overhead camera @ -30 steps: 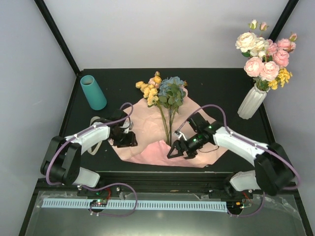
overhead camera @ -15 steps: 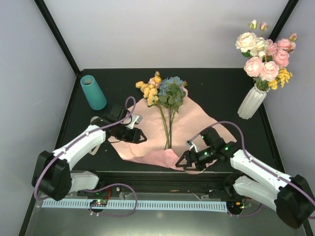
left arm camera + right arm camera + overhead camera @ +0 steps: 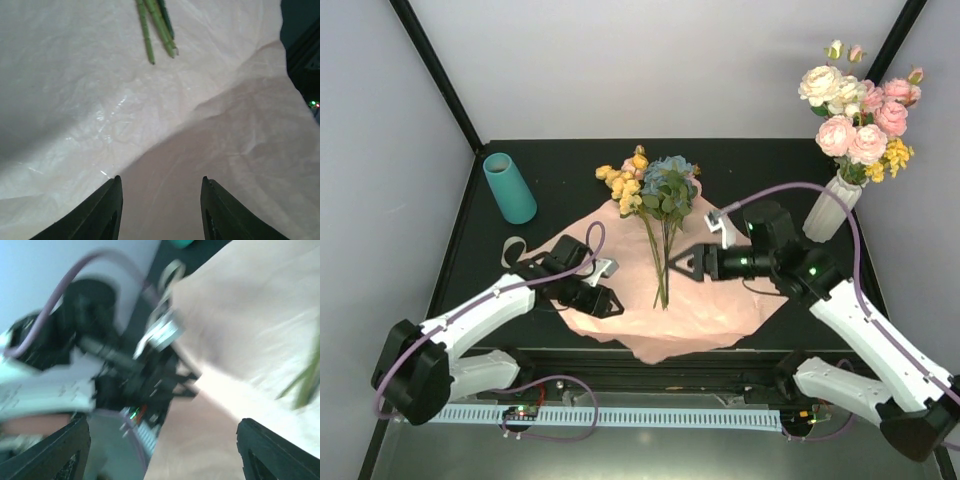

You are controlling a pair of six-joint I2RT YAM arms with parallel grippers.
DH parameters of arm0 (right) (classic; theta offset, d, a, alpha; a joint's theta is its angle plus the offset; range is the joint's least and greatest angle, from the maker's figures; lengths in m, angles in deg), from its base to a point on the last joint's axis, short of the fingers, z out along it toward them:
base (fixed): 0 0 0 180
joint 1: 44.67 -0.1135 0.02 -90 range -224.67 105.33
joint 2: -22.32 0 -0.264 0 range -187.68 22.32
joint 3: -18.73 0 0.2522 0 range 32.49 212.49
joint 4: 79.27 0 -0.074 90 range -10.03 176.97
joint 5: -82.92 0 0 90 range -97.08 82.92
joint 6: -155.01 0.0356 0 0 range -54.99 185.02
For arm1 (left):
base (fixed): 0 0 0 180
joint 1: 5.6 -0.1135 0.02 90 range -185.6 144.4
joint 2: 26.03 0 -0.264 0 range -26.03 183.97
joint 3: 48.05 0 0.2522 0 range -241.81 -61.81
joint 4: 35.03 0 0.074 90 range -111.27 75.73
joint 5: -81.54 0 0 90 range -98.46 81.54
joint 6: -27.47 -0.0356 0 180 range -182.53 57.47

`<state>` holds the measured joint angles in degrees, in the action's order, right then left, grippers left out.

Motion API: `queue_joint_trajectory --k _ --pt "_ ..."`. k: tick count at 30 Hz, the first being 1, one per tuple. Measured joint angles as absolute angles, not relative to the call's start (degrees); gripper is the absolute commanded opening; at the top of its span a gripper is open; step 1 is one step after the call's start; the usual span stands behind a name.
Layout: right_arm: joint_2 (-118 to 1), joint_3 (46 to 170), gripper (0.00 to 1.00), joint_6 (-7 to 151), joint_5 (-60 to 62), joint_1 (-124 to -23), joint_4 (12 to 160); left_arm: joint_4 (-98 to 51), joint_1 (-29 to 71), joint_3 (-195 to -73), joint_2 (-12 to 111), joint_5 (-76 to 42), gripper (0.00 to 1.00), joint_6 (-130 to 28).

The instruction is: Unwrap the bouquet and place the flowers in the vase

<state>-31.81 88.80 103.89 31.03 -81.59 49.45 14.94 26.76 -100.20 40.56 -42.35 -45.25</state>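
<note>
Vase (image 3: 509, 187): teal, upright near the desk's (image 3: 760, 170) far left corner.
Left gripper (image 3: 610, 303): low over the paper's (image 3: 705, 300) left side, fingers (image 3: 107, 210) spread, holding nothing.
Paper: pink, open flat mid-desk, reaching the near edge.
Flowers (image 3: 655, 188): lying on the paper, heads toward the far edge.
Right gripper (image 3: 678, 268): just right of the stems (image 3: 661, 272), fingers spread wide, empty.
White vase (image 3: 831, 208): far right corner, full of roses (image 3: 860, 110).
</note>
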Motion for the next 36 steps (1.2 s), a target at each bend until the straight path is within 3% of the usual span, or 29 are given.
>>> queue_joint_trajectory --k 8,13,23,31,36 --pt "-52.90 103.93 0.81 103.69 1.83 -81.49 37.58 17.61 28.62 -100.49 36.52 -39.86 0.46 -43.57" --pt "-66.76 107.40 0.81 100.32 -5.08 -79.39 32.66 22.48 27.94 -105.86 35.71 -31.16 0.50 -42.26" --pt "-77.03 118.11 0.76 95.06 -3.92 -69.64 29.74 27.40 18.12 -119.13 42.27 -18.94 0.54 -42.74" --pt "-78.61 115.31 0.69 94.84 7.12 -71.54 35.29 22.06 17.80 -118.72 46.27 -26.31 0.53 -42.70" --pt "-82.04 116.34 0.58 94.12 8.39 -75.21 38.68 16.82 18.15 -119.50 51.21 -30.81 0.51 -40.36"
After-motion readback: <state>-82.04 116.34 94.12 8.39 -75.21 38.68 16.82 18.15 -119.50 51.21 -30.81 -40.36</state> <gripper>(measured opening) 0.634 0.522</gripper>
